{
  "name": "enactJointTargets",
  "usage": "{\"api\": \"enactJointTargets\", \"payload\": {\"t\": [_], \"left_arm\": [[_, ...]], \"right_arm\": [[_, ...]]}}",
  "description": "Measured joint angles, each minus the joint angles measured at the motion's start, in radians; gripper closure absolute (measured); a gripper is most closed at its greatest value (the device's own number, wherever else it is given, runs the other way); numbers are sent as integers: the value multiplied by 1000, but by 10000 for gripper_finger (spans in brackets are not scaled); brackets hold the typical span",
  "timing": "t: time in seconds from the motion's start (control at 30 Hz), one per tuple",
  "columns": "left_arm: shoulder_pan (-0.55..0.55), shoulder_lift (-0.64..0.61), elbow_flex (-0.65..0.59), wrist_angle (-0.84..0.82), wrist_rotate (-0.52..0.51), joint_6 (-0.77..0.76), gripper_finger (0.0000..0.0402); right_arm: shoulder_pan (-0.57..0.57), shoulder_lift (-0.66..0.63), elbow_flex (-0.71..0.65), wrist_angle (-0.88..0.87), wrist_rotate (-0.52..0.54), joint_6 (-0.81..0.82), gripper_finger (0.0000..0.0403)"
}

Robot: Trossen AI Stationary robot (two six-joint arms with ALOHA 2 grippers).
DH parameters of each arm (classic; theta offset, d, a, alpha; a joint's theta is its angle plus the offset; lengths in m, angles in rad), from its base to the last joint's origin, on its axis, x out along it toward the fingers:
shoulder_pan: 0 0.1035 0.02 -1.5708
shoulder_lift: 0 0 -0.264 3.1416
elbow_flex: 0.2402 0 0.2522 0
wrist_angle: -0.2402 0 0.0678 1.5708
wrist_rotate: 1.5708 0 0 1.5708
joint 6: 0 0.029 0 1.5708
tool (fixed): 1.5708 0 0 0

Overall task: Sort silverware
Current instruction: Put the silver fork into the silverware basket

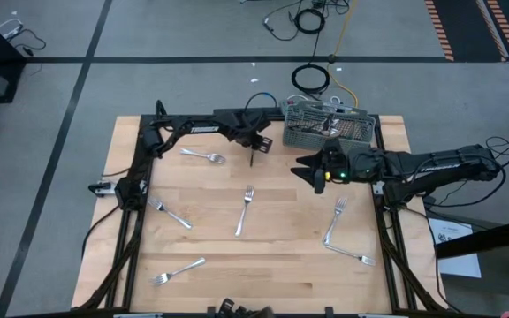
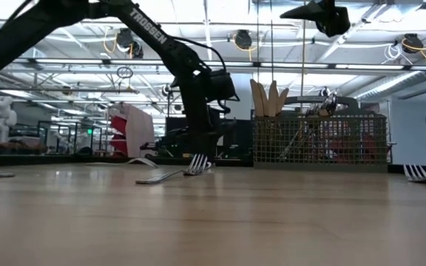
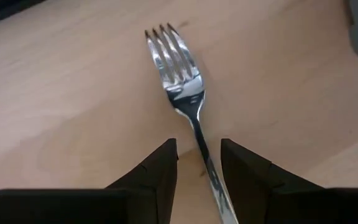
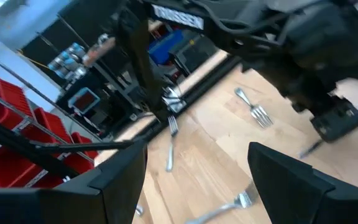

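1. The grey mesh caddy (image 1: 330, 127) stands at the upper right of the wooden worktop (image 1: 263, 265) in the high view, already holding some cutlery. In the low view it rises right of centre, with pale wooden utensils (image 2: 269, 98) sticking up behind it.
2. Forks lie scattered over the worktop in the high view: one at upper left (image 1: 204, 156), one at centre left (image 1: 170, 214), one at lower left (image 1: 179, 269), one in the middle (image 1: 245, 210) and two at lower right (image 1: 335, 221).
3. The left tool (image 1: 253, 152) is down at the worktop, upper centre of the high view. Its fingers (image 3: 157, 177) stand partly apart on either side of a fork's handle (image 3: 199, 138); whether they press it I cannot tell.
4. That fork lies flat, its long axis running away from the tool, tines (image 3: 166, 43) toward the top of the left wrist view.
5. The right tool (image 1: 306, 170) hangs above the worktop just below the caddy, fingers wide apart, holding nothing.
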Motion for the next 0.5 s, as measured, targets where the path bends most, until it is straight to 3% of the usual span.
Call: {"api": "enactJointTargets", "payload": {"t": [0.3, 0.5], "left_arm": [[22, 72, 150, -175, 61, -20, 270], [39, 77, 160, -201, 138, 29, 270]], "right_arm": [[15, -16, 1, 57, -23, -44, 133], [53, -16, 1, 91, -23, -72, 133]]}}
